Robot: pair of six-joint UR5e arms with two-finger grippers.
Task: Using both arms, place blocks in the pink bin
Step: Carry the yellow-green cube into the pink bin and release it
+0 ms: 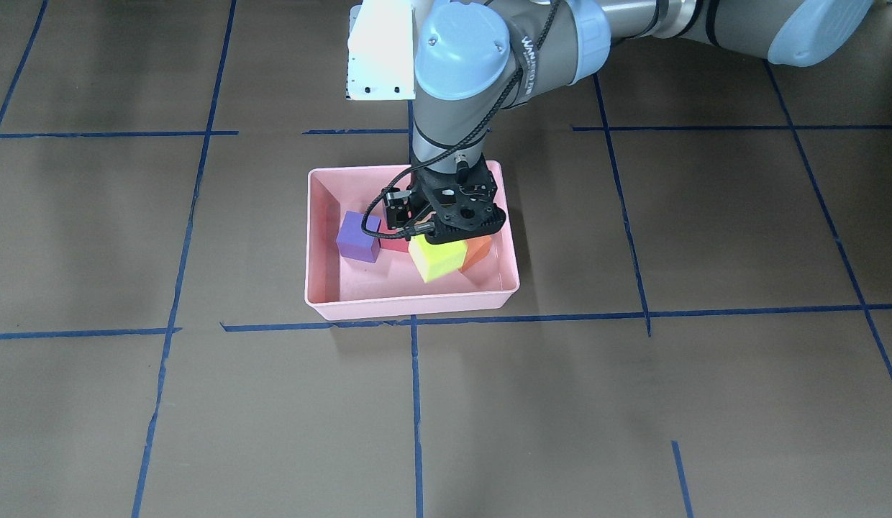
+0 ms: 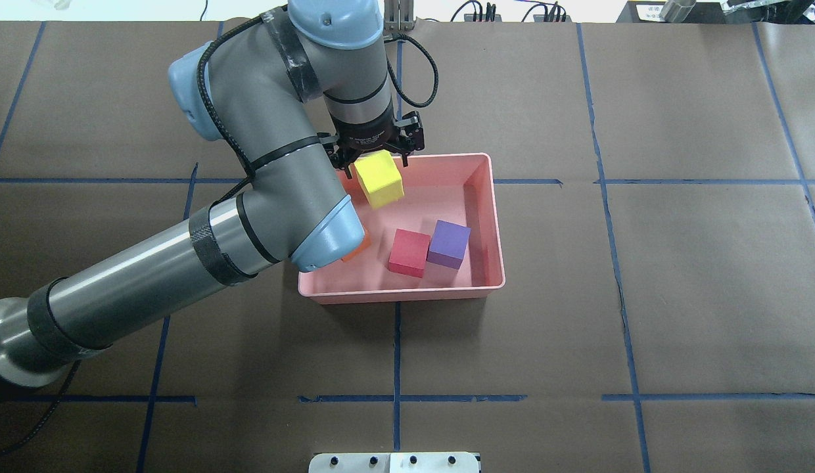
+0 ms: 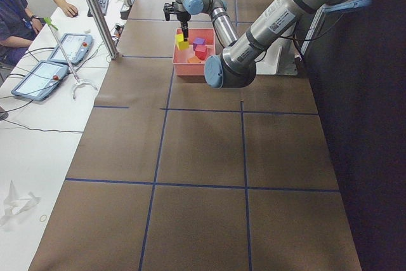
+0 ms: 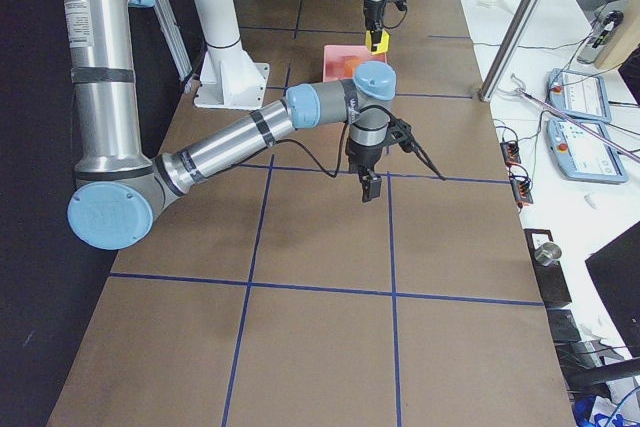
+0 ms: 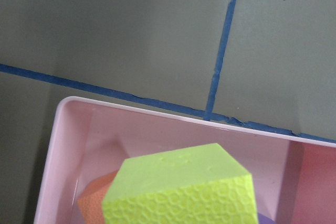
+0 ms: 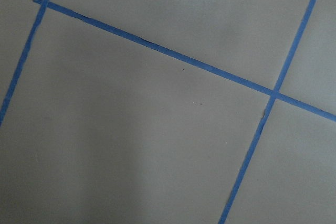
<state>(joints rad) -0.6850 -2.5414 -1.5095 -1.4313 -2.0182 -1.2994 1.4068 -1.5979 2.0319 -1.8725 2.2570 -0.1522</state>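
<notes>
My left gripper (image 2: 374, 152) hangs over the far left part of the pink bin (image 2: 401, 292) and is opening to let go of the yellow-green block (image 2: 378, 179), which is tilted above the bin floor. In the front view the gripper (image 1: 453, 229) sits above that block (image 1: 437, 259). The purple block (image 2: 449, 244) and the red block (image 2: 409, 252) lie side by side in the bin. The orange block (image 2: 358, 246) lies in the bin too, half hidden under my left arm. My right gripper (image 4: 370, 185) points down over bare table, far from the bin; I cannot tell whether it is open or shut.
Brown table paper with a blue tape grid (image 2: 397, 341) surrounds the bin. The white base plate (image 2: 394, 462) is at the robot's edge. Operators with tablets (image 3: 44, 74) and a metal pole (image 3: 95, 11) stand along the far side.
</notes>
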